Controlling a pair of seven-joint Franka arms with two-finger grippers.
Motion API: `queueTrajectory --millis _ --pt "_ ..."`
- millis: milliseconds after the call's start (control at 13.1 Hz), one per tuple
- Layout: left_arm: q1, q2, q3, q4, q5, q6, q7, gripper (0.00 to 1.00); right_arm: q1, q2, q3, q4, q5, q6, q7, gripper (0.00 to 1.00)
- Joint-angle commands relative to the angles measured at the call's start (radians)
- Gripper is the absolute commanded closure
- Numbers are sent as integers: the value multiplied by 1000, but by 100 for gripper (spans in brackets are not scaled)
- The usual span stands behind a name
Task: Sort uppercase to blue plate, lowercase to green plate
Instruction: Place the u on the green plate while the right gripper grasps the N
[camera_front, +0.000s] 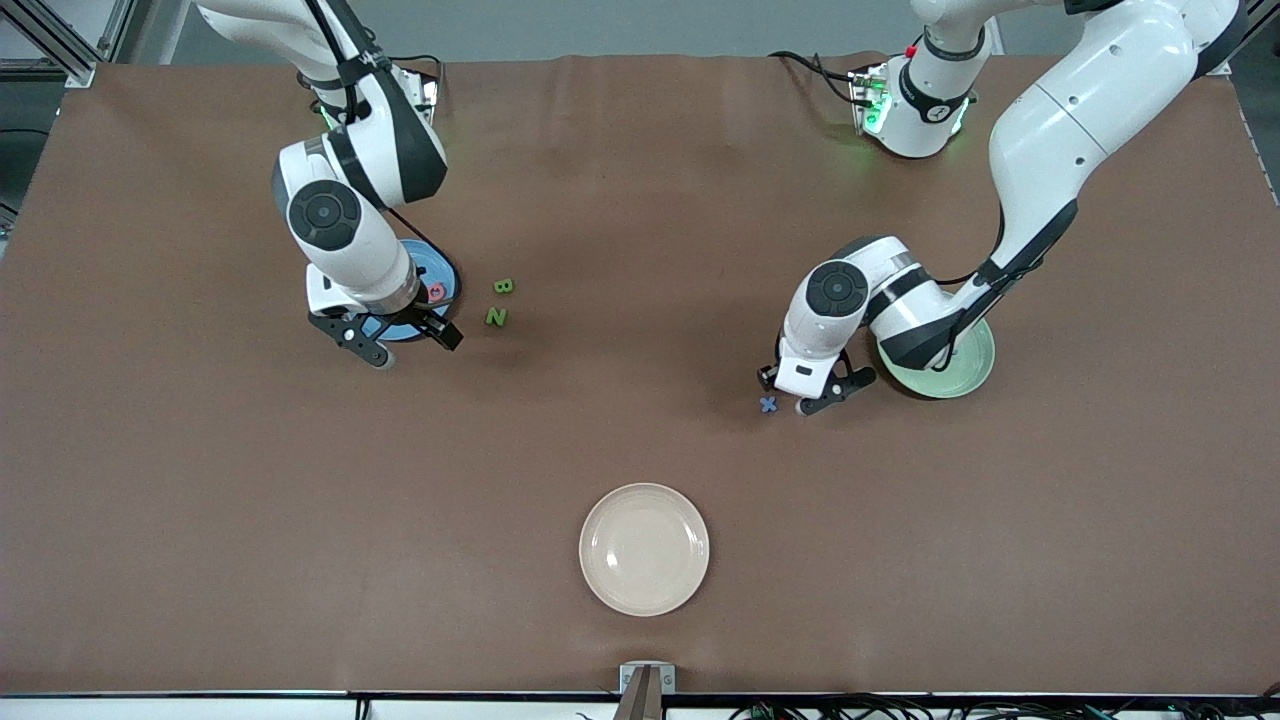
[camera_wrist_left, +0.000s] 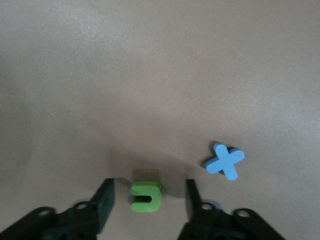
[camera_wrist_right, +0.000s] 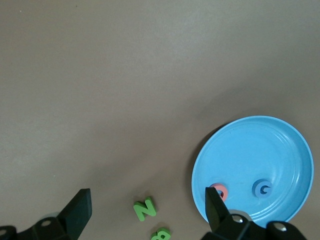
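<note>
A green lowercase u (camera_wrist_left: 146, 196) lies on the table between the fingers of my left gripper (camera_wrist_left: 148, 204), which is low and open, with a gap on each side of the letter. A blue lowercase x (camera_wrist_left: 225, 161) (camera_front: 768, 404) lies close beside it. The green plate (camera_front: 960, 365) is just past this gripper (camera_front: 808, 397), toward the left arm's end. The blue plate (camera_wrist_right: 260, 150) (camera_front: 447, 272) holds a pinkish uppercase Q (camera_wrist_right: 219, 191) and a blue G (camera_wrist_right: 262, 188). My right gripper (camera_front: 413, 346) (camera_wrist_right: 148, 212) hangs open at that plate's rim, holding nothing. A green N-like capital (camera_wrist_right: 145, 208) (camera_front: 496, 317) and a green B (camera_front: 503, 286) lie on the table beside the plate.
A cream plate (camera_front: 644, 549) sits near the table's front edge, at the middle. The right arm's wrist covers most of the blue plate in the front view. The left arm's forearm overhangs part of the green plate.
</note>
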Motion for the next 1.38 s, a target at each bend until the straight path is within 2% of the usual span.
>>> queueTrajectory --millis 0,153,229,458,688,764,993,1146,1299 --pt "-3 -5 5 -9 -9 4 -6 47 -6 -17 13 -10 18 -2 -29 0" --pt "-4 -5 5 -13 -9 4 -6 56 0 -20 20 -8 18 -5 -28 0" --pt "-4 -5 5 -13 -9 2 -5 67 6 -24 20 -7 18 -22 -23 0" --pt "2 -12 4 -13 -9 2 4 87 14 -29 21 10 16 -34 -22 0" --pt "25 -46 -8 -14 -12 -10 23 92 23 -8 20 59 15 -30 -14 0" --pt "58 -51 -37 -14 -14 -19 35 92 40 -12 21 59 15 -36 -12 0" --pt "247 -49 -206 -42 -15 -118 186 93 107 -15 21 36 16 -34 5 0" --pt "407 -49 -328 -94 -17 -221 356 93 129 -15 21 -30 16 71 5 0" --pt "558 -49 -416 -173 -15 -258 484 93 136 -8 23 -59 18 143 5 0"
